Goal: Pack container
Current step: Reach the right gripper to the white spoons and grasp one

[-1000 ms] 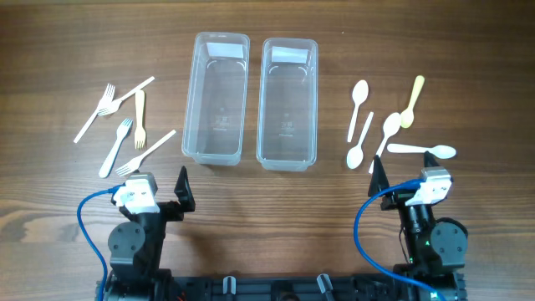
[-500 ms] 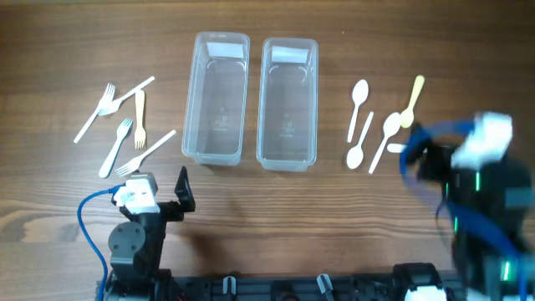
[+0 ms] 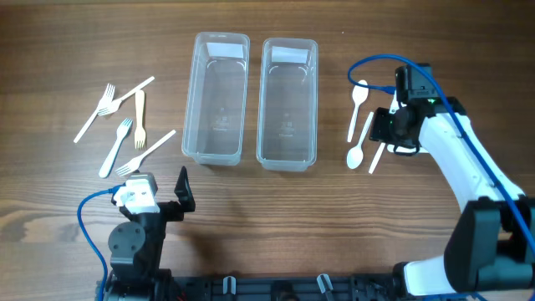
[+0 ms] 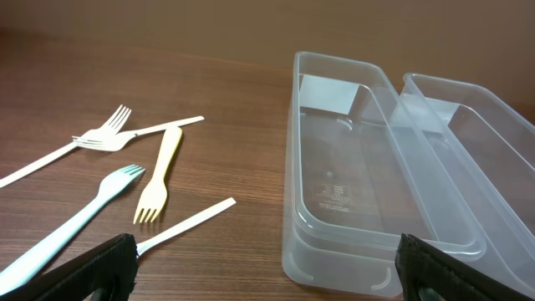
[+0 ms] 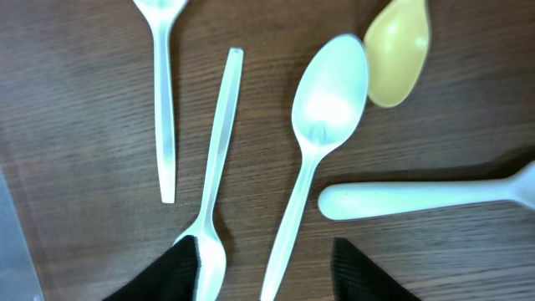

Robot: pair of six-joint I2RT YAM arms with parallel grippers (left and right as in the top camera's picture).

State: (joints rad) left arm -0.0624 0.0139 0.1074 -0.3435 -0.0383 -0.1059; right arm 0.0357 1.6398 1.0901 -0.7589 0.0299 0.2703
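Two clear empty containers stand side by side, the left one (image 3: 216, 96) (image 4: 330, 113) and the right one (image 3: 288, 100) (image 4: 493, 117). Several white and yellow forks (image 3: 125, 125) (image 4: 159, 180) lie to their left. Spoons (image 3: 360, 94) lie to their right. My right gripper (image 3: 384, 134) (image 5: 267, 272) hangs low over the spoons, jaws partly apart. They straddle the handle of a white spoon (image 5: 322, 117) without touching it. Its left finger (image 5: 175, 272) overlaps the bowl of another white spoon (image 5: 213, 242). My left gripper (image 3: 155, 186) (image 4: 272, 276) rests wide open at the front left, holding nothing.
A yellow spoon (image 5: 399, 54) and a white spoon lying sideways (image 5: 418, 196) sit just beyond the right gripper. A further spoon handle (image 5: 165, 100) lies to the left. A blue cable (image 3: 376, 63) loops over the right arm.
The right arm has swung from its rest at the front right out over the spoons, and its jaws have narrowed. The left arm has not moved.
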